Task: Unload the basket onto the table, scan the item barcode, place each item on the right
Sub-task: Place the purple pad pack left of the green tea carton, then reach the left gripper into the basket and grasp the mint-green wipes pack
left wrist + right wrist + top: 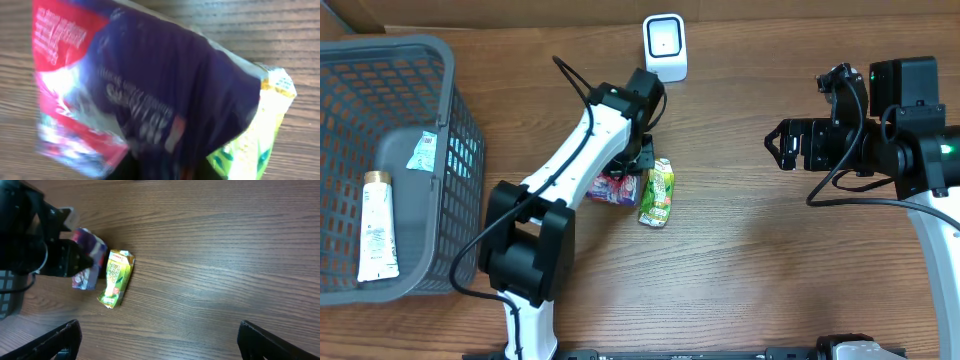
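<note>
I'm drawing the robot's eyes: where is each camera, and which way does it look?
Overhead: above the wooden table, looking straight down; left arm, right arm, white scanner and grey plastic basket show.
Left wrist: on the left arm, close against the purple-and-pink crinkly packet; its own fingers aren't clear.
Right wrist: on the right arm, looking down towards the left arm; its two black fingers, spread wide, frame the bottom corners.
Shared: all three see the packet and the green drink carton beside it.

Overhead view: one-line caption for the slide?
Left gripper at a purple-red packet beside a green pouch, near the white scanner; right gripper open; grey basket at left.
</note>
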`<state>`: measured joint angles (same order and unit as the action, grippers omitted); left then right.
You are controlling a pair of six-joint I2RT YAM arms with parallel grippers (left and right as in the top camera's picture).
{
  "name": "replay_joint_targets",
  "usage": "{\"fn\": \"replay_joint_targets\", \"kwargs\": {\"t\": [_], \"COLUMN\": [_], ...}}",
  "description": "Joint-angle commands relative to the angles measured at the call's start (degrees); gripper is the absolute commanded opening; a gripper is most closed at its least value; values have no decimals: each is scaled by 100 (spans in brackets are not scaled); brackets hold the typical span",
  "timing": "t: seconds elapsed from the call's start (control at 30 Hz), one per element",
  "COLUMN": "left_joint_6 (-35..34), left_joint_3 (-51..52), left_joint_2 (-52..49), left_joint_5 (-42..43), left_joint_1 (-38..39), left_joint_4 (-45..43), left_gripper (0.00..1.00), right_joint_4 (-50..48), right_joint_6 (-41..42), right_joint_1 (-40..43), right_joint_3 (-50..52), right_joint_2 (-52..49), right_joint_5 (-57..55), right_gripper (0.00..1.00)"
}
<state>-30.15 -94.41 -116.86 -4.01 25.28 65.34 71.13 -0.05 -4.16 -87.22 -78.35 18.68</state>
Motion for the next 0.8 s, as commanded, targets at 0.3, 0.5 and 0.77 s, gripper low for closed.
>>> {"fn": "replay_joint_targets", "kwargs": {"t": [0.3, 0.5, 0.77], "left_joint_6": [728, 789, 874], "left_joint_3": [-2433, -5477, -5847], "left_joint_2": [42, 42, 828], "left_joint_5": [-175, -175, 153], "left_joint_1": [-328, -1276, -3051], "left_joint_4": [1283, 2986, 3147], "left_gripper": [54, 65, 82], "right_joint_4": [-52, -52, -9], "right_joint_6": [-46, -46, -46], "right_joint_1": [-28, -28, -28], "right_joint_3": [-125, -125, -125], "right_joint_2": [-22, -22, -22], "right_joint_5": [46, 46, 48], "right_gripper": [100, 100, 100]}}
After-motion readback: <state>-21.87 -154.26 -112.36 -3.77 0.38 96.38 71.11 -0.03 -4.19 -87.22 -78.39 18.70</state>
